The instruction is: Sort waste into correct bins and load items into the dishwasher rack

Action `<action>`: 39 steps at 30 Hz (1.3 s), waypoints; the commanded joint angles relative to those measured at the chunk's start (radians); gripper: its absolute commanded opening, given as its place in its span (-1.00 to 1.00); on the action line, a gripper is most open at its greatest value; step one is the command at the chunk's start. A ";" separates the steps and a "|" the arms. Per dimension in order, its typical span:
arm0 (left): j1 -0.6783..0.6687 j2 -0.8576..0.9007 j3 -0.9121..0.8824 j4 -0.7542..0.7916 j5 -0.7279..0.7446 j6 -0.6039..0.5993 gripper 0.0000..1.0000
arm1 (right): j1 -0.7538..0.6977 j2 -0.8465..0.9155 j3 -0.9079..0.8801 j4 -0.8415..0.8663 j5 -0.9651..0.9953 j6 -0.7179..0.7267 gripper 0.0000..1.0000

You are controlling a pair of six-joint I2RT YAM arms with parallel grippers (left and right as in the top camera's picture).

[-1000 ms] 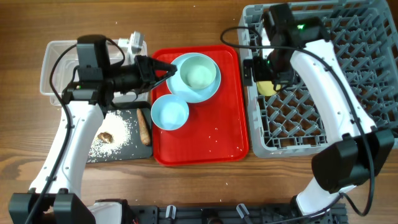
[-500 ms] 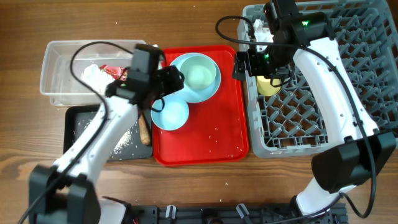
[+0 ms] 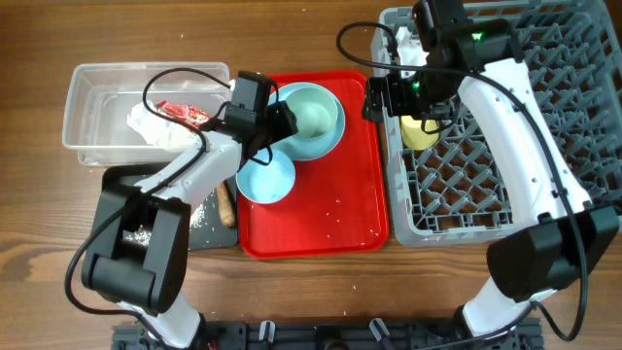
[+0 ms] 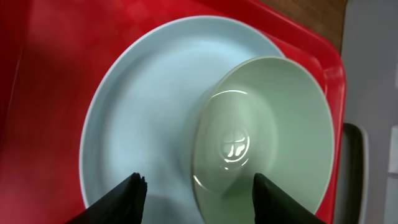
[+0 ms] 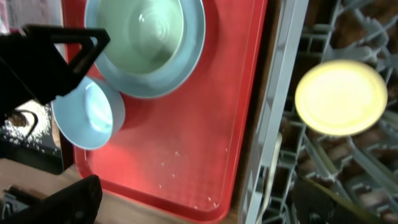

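My left gripper (image 4: 199, 190) is open and empty, low over the light blue plate (image 4: 143, 124) and straddling the near rim of the pale green bowl (image 4: 273, 130) that sits on it. In the overhead view the left gripper (image 3: 280, 122) is at the plate (image 3: 326, 146). The smaller blue bowl (image 3: 264, 178) is beside it. My right gripper (image 3: 387, 100) is open and empty over the grey rack's (image 3: 505, 146) left edge, next to the yellow cup (image 3: 418, 134) inside the rack. The napkin (image 3: 154, 126) and red wrapper (image 3: 183, 113) lie in the clear tub (image 3: 87, 87).
The red serving tray (image 3: 330, 219) holds the plate and both bowls. The black tray (image 3: 121, 185) below the tub holds white crumbs (image 3: 194, 216) and the brown stick (image 3: 225, 199), partly under my left arm. Bare wooden table lies in front.
My left arm has swung right off the tub, uncovering the napkin and wrapper, and its gripper has closed in on the green bowl. My right gripper has shifted slightly left, away from the yellow cup.
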 commanded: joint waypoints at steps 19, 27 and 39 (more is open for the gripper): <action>0.391 -1.029 0.017 -0.435 -0.123 0.054 1.00 | 0.381 0.127 -0.157 0.636 0.205 0.137 0.76; 0.391 -1.043 0.017 -0.732 -0.123 0.054 1.00 | 0.404 0.299 -0.157 0.678 0.300 0.137 0.60; 0.391 -1.043 0.017 -0.858 -0.123 0.054 1.00 | 0.406 0.372 -0.158 0.682 0.281 0.141 -0.19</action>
